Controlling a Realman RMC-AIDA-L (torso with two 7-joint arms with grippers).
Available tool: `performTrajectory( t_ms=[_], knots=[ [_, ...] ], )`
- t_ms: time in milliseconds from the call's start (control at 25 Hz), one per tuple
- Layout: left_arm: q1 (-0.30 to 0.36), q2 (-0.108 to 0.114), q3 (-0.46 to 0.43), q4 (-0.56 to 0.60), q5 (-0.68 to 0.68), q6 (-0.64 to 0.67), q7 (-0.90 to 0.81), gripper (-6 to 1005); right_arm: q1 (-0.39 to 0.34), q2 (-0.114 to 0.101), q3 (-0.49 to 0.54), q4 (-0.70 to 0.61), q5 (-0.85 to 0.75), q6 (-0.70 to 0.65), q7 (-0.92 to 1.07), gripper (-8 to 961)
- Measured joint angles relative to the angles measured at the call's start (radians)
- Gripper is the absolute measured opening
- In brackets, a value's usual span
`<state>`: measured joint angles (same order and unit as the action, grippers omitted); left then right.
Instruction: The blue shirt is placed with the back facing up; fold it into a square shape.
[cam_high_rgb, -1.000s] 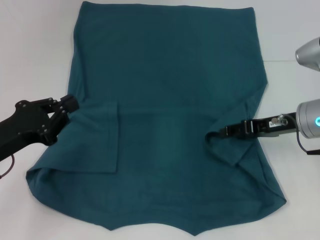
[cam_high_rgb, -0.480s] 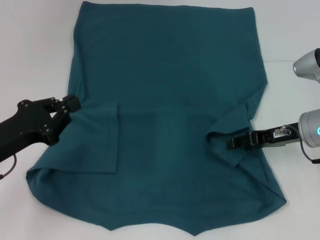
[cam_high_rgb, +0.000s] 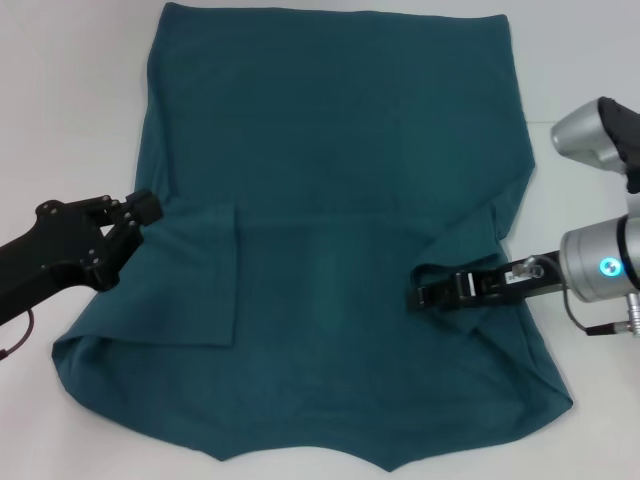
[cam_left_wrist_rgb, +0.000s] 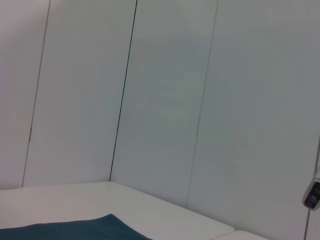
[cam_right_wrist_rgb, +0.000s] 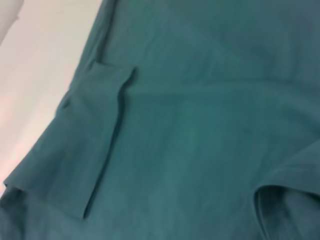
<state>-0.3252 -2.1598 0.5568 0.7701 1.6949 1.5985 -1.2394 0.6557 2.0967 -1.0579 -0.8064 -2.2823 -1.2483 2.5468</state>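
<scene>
The white counter (cam_high_rgb: 70, 120) carries the blue shirt (cam_high_rgb: 330, 180), which lies spread flat over most of the head view, plain side up, its straight hem at the far edge and its curved neckline toward the robot. Bare counter shows as a wide strip along the shirt's left side and a narrower one along its right.

The head view alone shows both arms. The left sleeve (cam_high_rgb: 195, 275) is already folded inward and lies flat on the body of the shirt. The right sleeve (cam_high_rgb: 470, 250) is turned in too, but rumpled, with its cuff lifted into a loose fold.

The left end effector (cam_high_rgb: 138, 212) sits at the shirt's left edge, just where the folded sleeve begins, its dark fingers raised well above the cloth; whether it is clenched or released cannot be told. The right end effector (cam_high_rgb: 425, 296) reaches in from the right over the rumpled sleeve, its tip at the cuff; its grip cannot be told either.

The right wrist view looks across the shirt and shows the flat left sleeve (cam_right_wrist_rgb: 95, 145) with its crisp straight edge, and the raised cuff of the right sleeve (cam_right_wrist_rgb: 280, 195) close by. The left wrist view shows mainly grey wall panels (cam_left_wrist_rgb: 165, 100), with only a far corner of the shirt (cam_left_wrist_rgb: 95, 227) on the counter (cam_left_wrist_rgb: 165, 217).
</scene>
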Motion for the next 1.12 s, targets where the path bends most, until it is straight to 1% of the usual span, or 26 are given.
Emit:
performTrajectory(
  t_ms=[120, 400, 640, 840, 1120],
  knots=[
    [0.000, 0.000, -0.001, 0.000, 0.000, 0.000, 0.000, 59, 0.002, 0.000, -0.014, -0.006, 0.006, 0.018, -0.003, 624],
    [0.005, 0.000, -0.002, 0.000, 0.000, 0.001, 0.000, 58, 0.009, -0.024, -0.010, -0.010, -0.044, 0.060, -0.003, 624],
    [0.001, 0.000, -0.002, -0.007, 0.000, 0.001, 0.000, 58, 0.014, -0.024, -0.005, -0.010, -0.106, 0.080, -0.004, 624],
    [-0.001, 0.000, 0.000, -0.008, 0.000, 0.001, 0.000, 59, 0.014, -0.024, -0.005, -0.011, -0.120, 0.098, -0.003, 624],
    [-0.002, 0.000, 0.002, -0.008, 0.000, 0.001, 0.000, 59, 0.008, -0.038, -0.005, -0.012, -0.124, 0.113, 0.005, 623]
  ],
)
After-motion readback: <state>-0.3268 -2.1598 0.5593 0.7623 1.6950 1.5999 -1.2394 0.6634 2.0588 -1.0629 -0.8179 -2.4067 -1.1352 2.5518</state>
